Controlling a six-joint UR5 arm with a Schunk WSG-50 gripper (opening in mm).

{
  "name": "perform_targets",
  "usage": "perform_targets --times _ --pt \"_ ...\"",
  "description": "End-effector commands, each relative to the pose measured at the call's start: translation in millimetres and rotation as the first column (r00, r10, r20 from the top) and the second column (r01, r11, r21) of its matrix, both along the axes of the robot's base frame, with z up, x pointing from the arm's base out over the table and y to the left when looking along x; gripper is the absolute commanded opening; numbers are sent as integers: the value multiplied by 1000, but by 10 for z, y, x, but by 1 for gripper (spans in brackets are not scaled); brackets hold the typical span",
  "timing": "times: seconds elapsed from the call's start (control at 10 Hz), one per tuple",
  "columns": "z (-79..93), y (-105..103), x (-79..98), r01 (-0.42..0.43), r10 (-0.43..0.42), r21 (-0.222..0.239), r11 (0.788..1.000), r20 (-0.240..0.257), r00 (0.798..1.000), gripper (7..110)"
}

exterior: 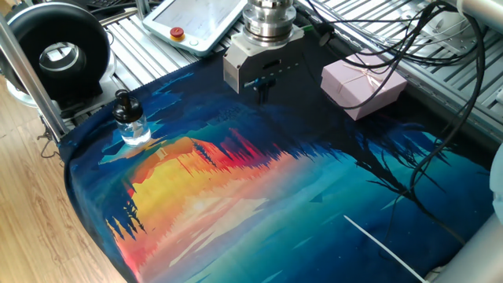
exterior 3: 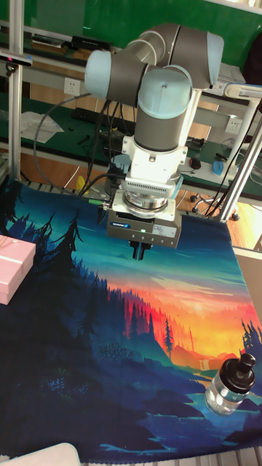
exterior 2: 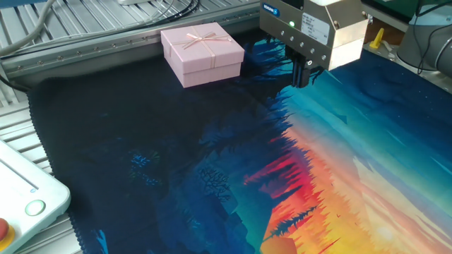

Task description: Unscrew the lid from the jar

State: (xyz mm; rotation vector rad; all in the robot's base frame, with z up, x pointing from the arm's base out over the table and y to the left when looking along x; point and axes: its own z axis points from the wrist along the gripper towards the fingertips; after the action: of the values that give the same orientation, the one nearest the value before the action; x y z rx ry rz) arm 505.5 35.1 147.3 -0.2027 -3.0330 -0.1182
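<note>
My gripper [exterior 3: 140, 252] hangs above the cloth [exterior: 259, 196], fingers pinched together, holding nothing. I'll need to spread them before dropping squarely over the lid [exterior: 122, 101]. The jar [exterior: 131, 126] stands upright, well apart from the gripper. The pink gift box [exterior: 363, 87] sits opposite, clear of that path.

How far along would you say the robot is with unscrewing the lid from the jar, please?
Nothing looks done yet: the lid sits on the jar, which stands upright at the cloth's edge. The gripper hangs above the cloth near the pink box, apart from the jar, fingers together, holding nothing. Reaching, gripping and unscrewing all remain.
</note>
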Motion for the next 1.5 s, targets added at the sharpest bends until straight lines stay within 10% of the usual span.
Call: perform_targets --times 0.0,0.2,0.5,0.7,0.9,1.4 --pt "19 42 -9 40 -40 15 999 -9 999 7" --pt "43 170 -82 33 -30 67 997 -39 999 7" --pt "29 110 -29 27 -26 44 999 -16 1000 7" --pt "6 -152 -10 22 -22 -61 998 -5 1000 7" --pt "1 -75 90 29 -28 -30 999 34 999 7" --pt "65 -272 -354 -28 13 -103 994 -144 989 7"
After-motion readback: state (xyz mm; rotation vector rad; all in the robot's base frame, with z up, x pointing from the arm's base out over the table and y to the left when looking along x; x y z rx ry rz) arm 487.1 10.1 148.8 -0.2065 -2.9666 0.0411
